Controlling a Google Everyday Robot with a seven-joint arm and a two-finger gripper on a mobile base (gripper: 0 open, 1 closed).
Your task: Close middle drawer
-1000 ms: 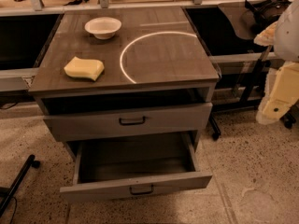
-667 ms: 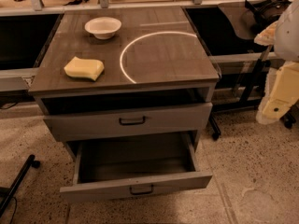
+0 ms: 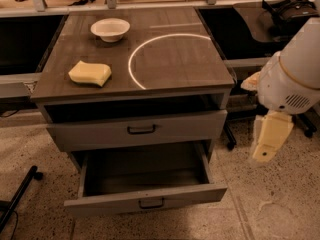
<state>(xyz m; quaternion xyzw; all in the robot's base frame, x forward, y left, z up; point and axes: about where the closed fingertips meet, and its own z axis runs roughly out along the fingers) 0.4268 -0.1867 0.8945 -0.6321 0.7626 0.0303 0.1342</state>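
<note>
The middle drawer (image 3: 145,200) is a wide shallow grey drawer with a small dark bar handle (image 3: 151,203). It stands pulled far out at the cabinet's lower front, and its inside looks empty. Above it, the taller-fronted top drawer (image 3: 137,130) is nearly shut. The lowest drawer is hidden beneath the open one. My gripper (image 3: 268,144) hangs from the white arm (image 3: 292,71) to the right of the cabinet, at about the top drawer's height. It is apart from the cabinet and touches nothing.
On the cabinet top (image 3: 165,59) lie a yellow sponge (image 3: 90,73) and a white bowl (image 3: 110,29), next to a white arc marking. Dark tables flank the cabinet, and a headset (image 3: 290,9) lies on the right one. A dark pole (image 3: 17,199) lies on the floor at lower left.
My arm and gripper have moved left and down, closer to the cabinet's right side. The drawers, sponge and bowl have not moved.
</note>
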